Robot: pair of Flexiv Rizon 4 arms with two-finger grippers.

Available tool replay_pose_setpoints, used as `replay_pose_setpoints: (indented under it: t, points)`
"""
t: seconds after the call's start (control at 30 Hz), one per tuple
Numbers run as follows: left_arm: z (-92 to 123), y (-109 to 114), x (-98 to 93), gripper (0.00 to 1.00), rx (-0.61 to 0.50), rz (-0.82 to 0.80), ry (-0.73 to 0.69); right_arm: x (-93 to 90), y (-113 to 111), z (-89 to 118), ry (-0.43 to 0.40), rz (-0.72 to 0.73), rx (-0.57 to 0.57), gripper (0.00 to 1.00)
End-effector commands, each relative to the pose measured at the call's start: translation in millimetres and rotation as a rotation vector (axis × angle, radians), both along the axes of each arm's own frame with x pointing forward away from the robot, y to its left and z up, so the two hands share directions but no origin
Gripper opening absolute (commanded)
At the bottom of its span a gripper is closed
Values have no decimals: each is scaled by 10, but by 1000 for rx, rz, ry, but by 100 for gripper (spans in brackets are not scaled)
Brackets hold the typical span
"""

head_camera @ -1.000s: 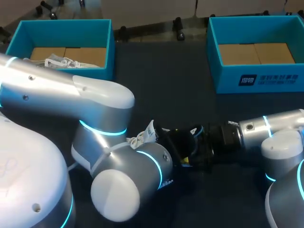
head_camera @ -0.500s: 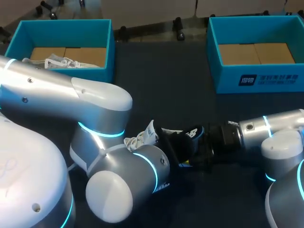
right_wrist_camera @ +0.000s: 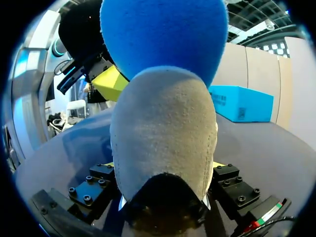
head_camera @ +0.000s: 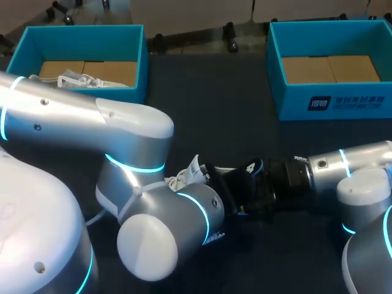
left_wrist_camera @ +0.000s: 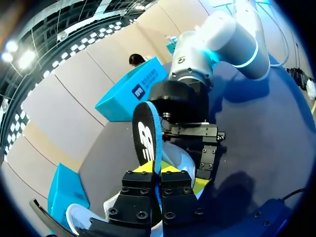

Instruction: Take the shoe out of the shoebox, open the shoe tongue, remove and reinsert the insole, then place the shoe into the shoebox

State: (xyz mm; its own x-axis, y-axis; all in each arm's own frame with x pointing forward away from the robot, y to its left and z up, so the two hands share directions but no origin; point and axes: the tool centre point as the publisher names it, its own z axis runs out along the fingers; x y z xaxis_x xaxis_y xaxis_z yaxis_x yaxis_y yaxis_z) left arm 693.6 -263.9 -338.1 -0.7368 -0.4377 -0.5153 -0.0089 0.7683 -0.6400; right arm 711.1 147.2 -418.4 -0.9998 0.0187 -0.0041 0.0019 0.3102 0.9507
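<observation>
**Left wrist view — insole (left_wrist_camera: 145, 131) pinched on edge above the shoe (right_wrist_camera: 163, 133)**

The left gripper (left_wrist_camera: 159, 174) is clamped on the insole's thin rim, with a yellow tip pressing from each side. The insole, black on its face and blue on its back, stands upright ahead of the fingers. Just beyond it, the right gripper (right_wrist_camera: 164, 166) is closed on the shoe's grey suede heel with a finger on each flank. It holds the shoe near the middle of the worktop (head_camera: 208, 110), toward its near edge, and the white laces spill toward the left arm.

The insole step looks to be in hand, though these views do not show whether the insole is going out or back in. Either way, the right grip should stay firm and low so the shoe cannot lift or swivel. The left arm should travel along the shoe's length rather than across it, because thin foam is likely to fold under a sideways push. For reinsertion, the toe end should lead under the tongue, clear of the laces. The pinch is narrow — any wrist twist could let the insole pivot.

The far-left shoebox (head_camera: 79, 27) and far-right shoebox (head_camera: 294, 107) sit at the worktop's far corners, well apart from the shoe.
</observation>
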Motion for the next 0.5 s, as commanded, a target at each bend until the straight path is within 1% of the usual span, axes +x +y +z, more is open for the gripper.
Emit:
replay_pose_setpoints:
  t: [0.03,0.37,0.5]
  points:
    - [118,22,2,0,-8,-6,20,-7,18,-6,0,-1,-4,0]
    - [341,-15,-34,0,-24,4,62,-7,18,-6,0,-1,-4,0]
    - [433,-51,-19,0,-30,22,135,-7,18,-6,0,-1,-4,0]
